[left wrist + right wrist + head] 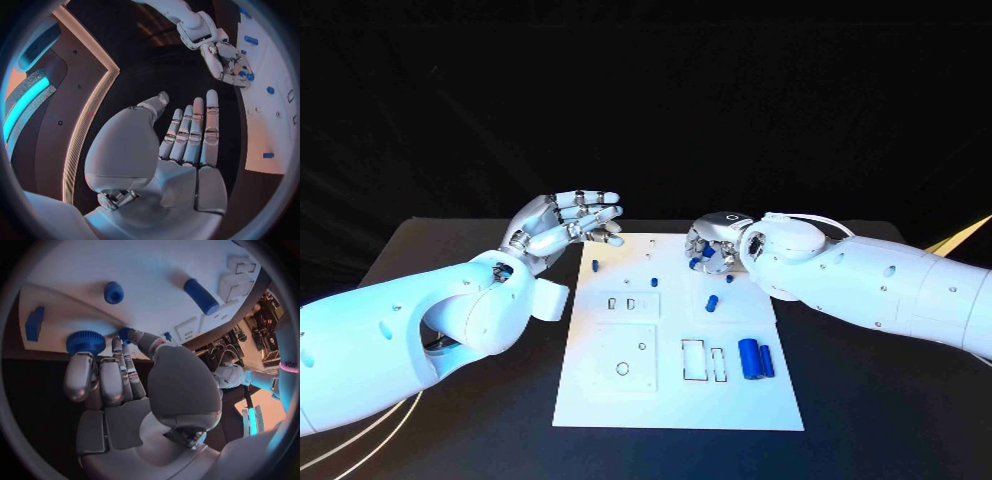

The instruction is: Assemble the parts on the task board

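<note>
The task board (pixel 678 395) lies flat on the black table (pixel 877 420), between the two arms.

Left hand (pixel 567 222): raised above the table just off the board's far left corner. The fingers (pixel 194 131) are extended side by side and hold nothing; the thumb stands apart from them.

Right hand (pixel 715 243): lowered onto the far right part of the board, fingers pointing down at the plate. In the right wrist view the fingertips (pixel 81 360) sit against a blue toothed gear (pixel 85 341) on the board, and the thumb tip touches a smaller blue part (pixel 125 332) beside it. Whether the fingers are closed on either piece, or only rest against them, cannot be determined.

Other parts relative to the right hand:
- A blue peg (pixel 713 302) stands on the board just on the near side of the hand.
- Two blue cylinders (pixel 756 357) lie side by side further toward the robot, near the board's right edge.
- A small blue piece (pixel 594 266) lies across the board, close below the left hand.
</note>
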Tool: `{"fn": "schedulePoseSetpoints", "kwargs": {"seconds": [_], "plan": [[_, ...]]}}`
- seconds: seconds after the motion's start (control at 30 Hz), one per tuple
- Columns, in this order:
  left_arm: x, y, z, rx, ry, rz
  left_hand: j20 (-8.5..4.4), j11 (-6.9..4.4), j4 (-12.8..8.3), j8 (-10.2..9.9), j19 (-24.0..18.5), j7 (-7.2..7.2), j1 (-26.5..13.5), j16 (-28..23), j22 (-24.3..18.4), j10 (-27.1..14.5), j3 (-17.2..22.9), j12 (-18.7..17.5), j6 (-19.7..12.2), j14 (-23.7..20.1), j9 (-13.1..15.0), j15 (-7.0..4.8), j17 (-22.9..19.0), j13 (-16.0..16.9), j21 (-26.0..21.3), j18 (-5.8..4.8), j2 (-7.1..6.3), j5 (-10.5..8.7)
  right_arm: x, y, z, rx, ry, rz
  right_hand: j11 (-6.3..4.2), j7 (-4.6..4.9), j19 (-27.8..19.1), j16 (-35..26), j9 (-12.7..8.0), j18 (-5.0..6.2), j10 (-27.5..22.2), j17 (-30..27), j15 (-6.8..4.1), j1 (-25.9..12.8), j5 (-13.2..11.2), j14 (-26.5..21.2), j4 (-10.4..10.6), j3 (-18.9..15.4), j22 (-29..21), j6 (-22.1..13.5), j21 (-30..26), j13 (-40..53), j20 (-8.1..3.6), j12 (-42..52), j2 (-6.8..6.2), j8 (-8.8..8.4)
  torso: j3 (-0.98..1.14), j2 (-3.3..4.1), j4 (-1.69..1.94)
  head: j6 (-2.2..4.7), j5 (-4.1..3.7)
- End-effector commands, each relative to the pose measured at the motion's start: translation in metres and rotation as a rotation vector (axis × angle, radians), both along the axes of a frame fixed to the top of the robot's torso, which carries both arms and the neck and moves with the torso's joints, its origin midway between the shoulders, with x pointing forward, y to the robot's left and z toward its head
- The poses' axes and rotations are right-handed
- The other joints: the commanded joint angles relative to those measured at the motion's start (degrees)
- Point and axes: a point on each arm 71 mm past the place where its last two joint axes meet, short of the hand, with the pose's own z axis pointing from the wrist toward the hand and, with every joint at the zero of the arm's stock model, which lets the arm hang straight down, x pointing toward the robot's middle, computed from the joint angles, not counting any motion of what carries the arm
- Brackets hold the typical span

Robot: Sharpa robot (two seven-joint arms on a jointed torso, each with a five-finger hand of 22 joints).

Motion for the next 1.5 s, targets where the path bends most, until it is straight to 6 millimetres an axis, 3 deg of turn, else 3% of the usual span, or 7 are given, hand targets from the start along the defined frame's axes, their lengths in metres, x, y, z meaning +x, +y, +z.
{"fn": "schedulePoseSetpoints", "kwargs": {"seconds": [0.03, 0.4, 0.93, 1.3, 1.5], "plan": [[0.0, -0.002, 0.001, -0.004, -0.003, -0.007, -0.52, 0.12, -0.06, 0.47, -0.52, 1.6, -0.48, 0.98, 0.87, -0.11, 0.08, -0.55, -0.77, -0.74, 0.9, -0.08, 0.86, 0.27, 0.8, 0.22, 0.07, 1.25, 0.0, 0.0, -0.001, 0.002, -0.005, 0.002, -0.78, -0.31, 1.59, 1.21, 1.51, -1.72, 1.99, 1.29, -0.36, 0.97, -0.99, 1.65, 0.95, 1.77, 1.57, 2.32, 1.88, 1.05, -0.2, 0.78, 2.23, 1.56, 0.03, 0.12, -0.12, -0.05, 0.11], [0.0, -0.002, 0.003, -0.01, -0.001, -0.015, -0.57, 0.12, -0.17, 0.47, -0.82, 1.65, -0.33, 1.58, 1.46, -0.18, 0.22, -0.5, -0.77, -0.68, 0.95, -0.13, 1.2, 0.28, 1.66, 0.24, 0.32, 1.26, -0.001, 0.001, 0.005, 0.037, -0.085, -0.009, -1.66, -0.74, 2.13, 1.69, 4.77, -2.05, 4.64, 1.32, -1.19, 3.45, -2.57, 1.53, -1.33, 3.57, 3.83, 3.49, 3.32, 2.32, -0.82, 1.4, 4.17, 4.06, 0.1, 0.26, -0.14, -0.24, 0.07], [0.002, 0.002, 0.003, -0.007, -0.003, -0.001, -0.6, 0.11, -0.24, 0.46, -0.95, 1.65, -0.26, 1.83, 1.72, -0.21, 0.29, -0.49, -0.78, -0.66, 0.96, -0.16, 1.32, 0.29, 2.05, 0.25, 0.41, 1.25, -0.001, 0.026, 0.023, 0.155, -0.232, -0.021, -1.88, -0.96, 2.38, 1.77, 6.32, -2.2, 5.02, 1.2, -1.46, 2.46, -3.79, 1.43, -1.19, 3.0, 4.81, 3.46, 3.9, 3.02, -0.81, 1.56, 4.16, 5.04, -0.01, 0.51, 0.05, 0.6, -0.12], [0.003, 0.001, 0.004, -0.007, -0.006, -0.003, -0.61, 0.1, -0.3, 0.46, -1.04, 1.63, -0.21, 1.94, 1.87, -0.22, 0.32, -0.48, -0.78, -0.68, 0.97, -0.17, 1.38, 0.29, 2.26, 0.25, 0.43, 1.25, 0.01, 0.047, 0.022, 0.154, -0.234, -0.027, -1.78, -0.89, 2.41, 1.89, 6.56, -2.23, 4.73, 1.31, -1.4, 2.14, -3.86, 1.45, -1.08, 2.94, 4.97, 3.09, 3.98, 3.07, -0.79, 1.37, 4.04, 5.0, -0.07, 0.65, 0.16, 0.47, 0.33], [0.005, -0.001, 0.005, -0.008, -0.009, -0.005, -0.61, 0.1, -0.3, 0.46, -1.04, 1.63, -0.21, 1.94, 1.87, -0.22, 0.32, -0.48, -0.78, -0.68, 0.97, -0.17, 1.38, 0.29, 2.26, 0.25, 0.43, 1.25, 0.016, 0.052, 0.02, 0.148, -0.227, -0.04, -1.7, -0.85, 2.38, 1.96, 6.74, -2.23, 4.58, 1.35, -1.33, 1.78, -3.98, 1.47, -0.85, 2.88, 4.98, 2.84, 3.96, 3.12, -0.74, 1.25, 4.03, 4.97, -0.39, 0.83, 0.5, 0.48, 0.27]]}}
